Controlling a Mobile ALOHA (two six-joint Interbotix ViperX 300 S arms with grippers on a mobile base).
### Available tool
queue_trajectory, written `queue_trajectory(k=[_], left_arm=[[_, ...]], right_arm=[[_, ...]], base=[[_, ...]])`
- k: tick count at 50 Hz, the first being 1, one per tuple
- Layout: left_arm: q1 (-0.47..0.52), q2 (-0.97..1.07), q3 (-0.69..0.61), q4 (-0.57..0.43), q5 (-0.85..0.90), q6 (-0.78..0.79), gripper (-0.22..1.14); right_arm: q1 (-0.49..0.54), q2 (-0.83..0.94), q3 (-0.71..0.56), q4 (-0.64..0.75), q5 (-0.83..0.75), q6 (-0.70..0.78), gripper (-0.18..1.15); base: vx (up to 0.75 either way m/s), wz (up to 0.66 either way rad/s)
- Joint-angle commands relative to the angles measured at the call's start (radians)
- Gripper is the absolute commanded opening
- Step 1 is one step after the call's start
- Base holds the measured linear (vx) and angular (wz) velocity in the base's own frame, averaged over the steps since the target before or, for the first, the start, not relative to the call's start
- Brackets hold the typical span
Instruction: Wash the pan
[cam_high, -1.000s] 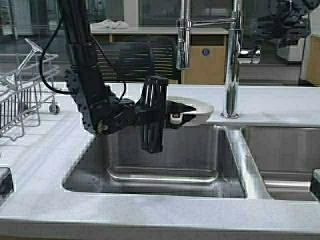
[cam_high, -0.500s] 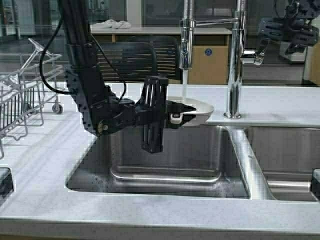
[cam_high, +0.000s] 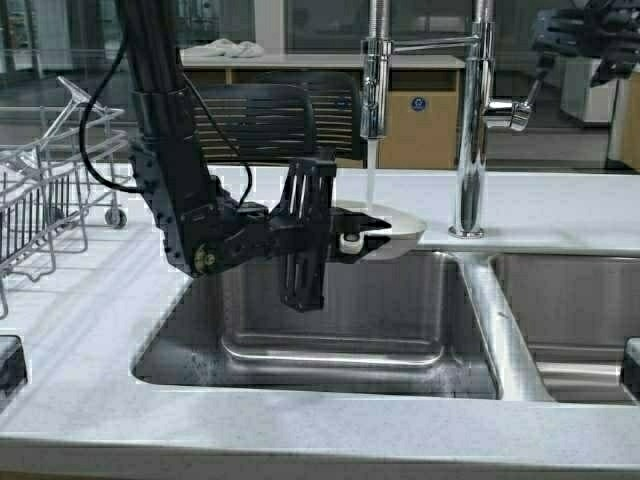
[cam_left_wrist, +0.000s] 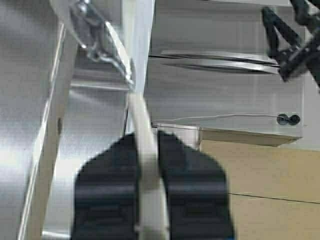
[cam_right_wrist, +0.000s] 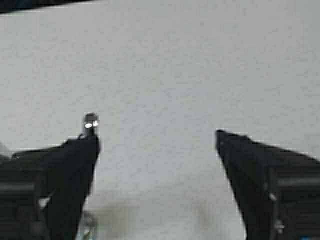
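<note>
Pinching pan (cam_high: 395, 222) handle, left hand (cam_high: 352, 238) holds it under faucet (cam_high: 372, 75) stream.

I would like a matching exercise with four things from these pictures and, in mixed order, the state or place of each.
Things:
1. pan
2. faucet
3. right gripper
4. wire rack

States:
a. open, above the counter
b. running water
c. on the counter, far left
d. held by the left gripper over the sink

Pairs: 1-d, 2-b, 3-a, 4-c

The left gripper (cam_high: 362, 232) hides the pan's (cam_high: 398, 222) handle; the high view's upper right corner cuts off the right gripper (cam_high: 600, 35).
</note>
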Motion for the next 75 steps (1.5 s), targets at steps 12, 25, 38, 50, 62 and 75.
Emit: queue_trajectory(k=[12,25,38,50,62,75], left_arm=[[-0.002,-0.023,-0.031,0.002,-0.02,0.009,0.03],[-0.003,-0.023,-0.026,0.002,-0.02,0.009,0.03],[-0.003,-0.021,-0.028,0.002,-0.034,0.009,0.03],[-0.003,-0.002,-0.029,-0.002,-0.057,0.008,0.03],[-0.003,0.029,-0.038,-0.006,-0.101,-0.002,0.03],[-0.002,0.067,-0.046,-0.009,-0.143,-0.005,0.03]], right_arm=[[-0.046,-0.031,0.031,-0.023,-0.015,0.003,0.96],[0.005,0.058,-0.038,-0.021,0.057,0.003,0.14],[0.075,0.114,-0.133,-0.023,0.086,-0.002,0.09],[0.138,0.127,-0.225,-0.023,0.152,0.0,0.05],[0.195,0.127,-0.285,-0.026,0.204,-0.037,0.05],[0.227,0.117,-0.299,-0.026,0.261,-0.058,0.05]], base=[[0.0,-0.02],[0.0,-0.01],[0.0,0.0],[0.0,0.0],[0.0,0.0],[0.0,0.0]])
